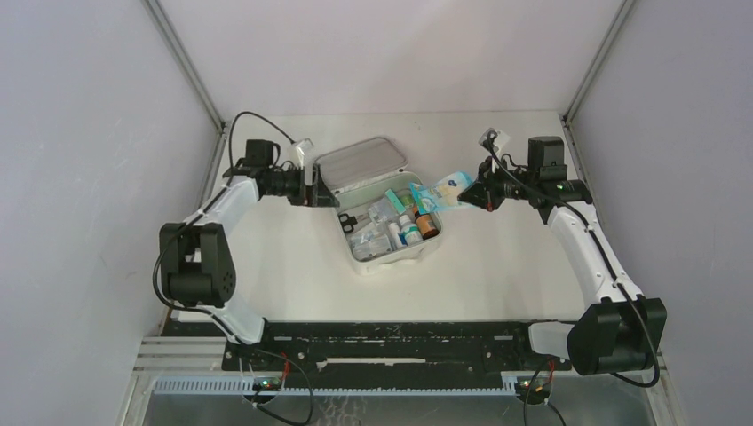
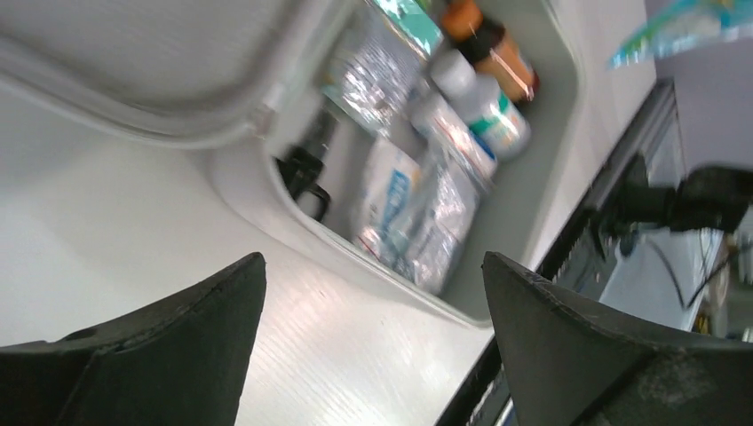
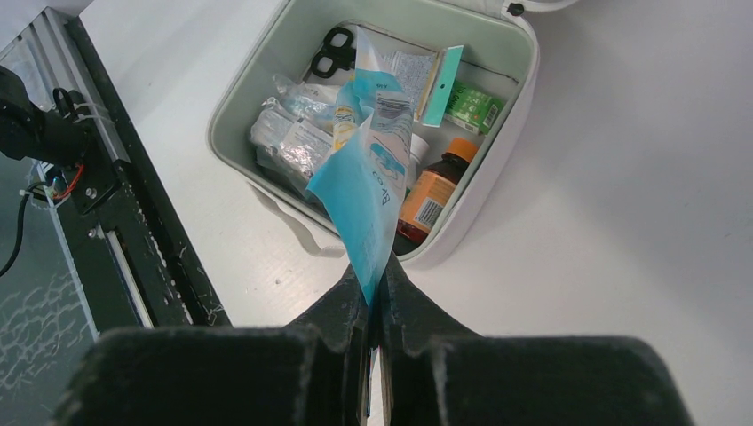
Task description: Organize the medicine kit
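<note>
Right gripper [image 3: 376,288], clamped tight on the blue-and-white packet [image 3: 362,191], hangs at the right rim of the open medicine kit [image 1: 360,167], with the packet pointing lengthwise into it. Left gripper [image 2: 373,266] gapes empty at its left rim.

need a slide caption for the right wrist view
Right gripper pinching a blue-and-white flat packet by the open white soft medicine kit.

One medicine kit [image 3: 229,106]; one blue-and-white packet [image 3: 364,191]; one pair of black scissors [image 3: 332,51]; one amber bottle [image 3: 429,193]; one green box [image 3: 473,106]; at least one white bottle [image 2: 497,115]; several clear-wrapped packets [image 3: 289,133], exact count unclear.
</note>
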You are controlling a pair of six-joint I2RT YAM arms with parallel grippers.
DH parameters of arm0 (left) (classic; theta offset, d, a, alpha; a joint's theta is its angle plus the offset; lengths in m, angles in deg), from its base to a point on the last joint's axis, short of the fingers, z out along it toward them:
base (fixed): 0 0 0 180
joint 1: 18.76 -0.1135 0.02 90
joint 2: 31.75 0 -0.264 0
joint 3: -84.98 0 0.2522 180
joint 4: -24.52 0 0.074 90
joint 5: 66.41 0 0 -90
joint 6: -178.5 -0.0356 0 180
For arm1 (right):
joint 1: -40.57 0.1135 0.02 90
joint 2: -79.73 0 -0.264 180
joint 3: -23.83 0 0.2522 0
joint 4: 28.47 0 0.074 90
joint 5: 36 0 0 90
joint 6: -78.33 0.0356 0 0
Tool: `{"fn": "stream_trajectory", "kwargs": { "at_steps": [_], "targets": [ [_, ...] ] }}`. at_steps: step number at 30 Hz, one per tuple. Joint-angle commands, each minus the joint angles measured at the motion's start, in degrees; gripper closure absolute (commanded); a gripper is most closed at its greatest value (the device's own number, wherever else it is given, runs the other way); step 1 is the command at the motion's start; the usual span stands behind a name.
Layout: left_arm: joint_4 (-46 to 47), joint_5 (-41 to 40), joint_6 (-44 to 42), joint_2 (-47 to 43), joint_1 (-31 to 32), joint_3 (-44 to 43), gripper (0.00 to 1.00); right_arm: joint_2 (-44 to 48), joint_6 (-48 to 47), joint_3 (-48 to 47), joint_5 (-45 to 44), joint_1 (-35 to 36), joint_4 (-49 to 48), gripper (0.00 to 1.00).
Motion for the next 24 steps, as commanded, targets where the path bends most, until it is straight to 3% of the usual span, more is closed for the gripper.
{"fn": "stream_trajectory", "kwargs": {
  "at_steps": [1,12,24],
  "targets": [
    [13.05,-2.07,15.16,2.74,-2.20,-1.11,0.05,0.27,-0.96,-0.35,0.55,-0.16,-1.69,1.00],
    [25.38,-8.84,31.60,12.44,-3.46,-4.48,0.03,-0.08,-1.25,-0.35,0.38,-0.35,-1.44,1.00],
    [32.94,-7.02,38.97,18.91,-5.30,-8.09,0.02,-0.92,-1.63,-0.35,0.53,-0.36,-1.26,1.00]
  ]
}}
